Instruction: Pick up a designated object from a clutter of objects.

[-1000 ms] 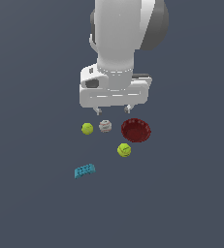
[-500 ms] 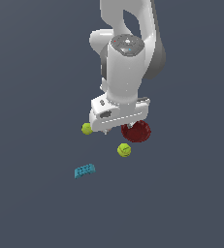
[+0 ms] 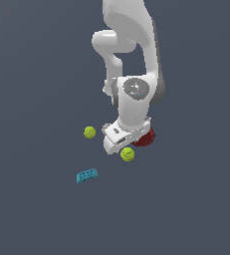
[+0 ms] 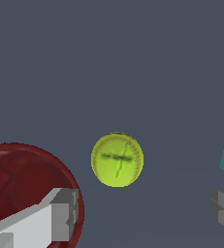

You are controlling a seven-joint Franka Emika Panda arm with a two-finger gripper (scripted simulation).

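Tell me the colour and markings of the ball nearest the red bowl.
Yellow-green tennis ball with thin seams; clearest in the wrist view.

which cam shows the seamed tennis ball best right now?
Wrist view. The tennis ball sits large and unobstructed, seam lines and dark markings legible, framed between the open gripper's fingers beside the red bowl. In the exterior view it is only a small yellow-green ball just below the gripper, seams barely visible.

plain dark grey-blue floor [image 3: 32,74], bare surface
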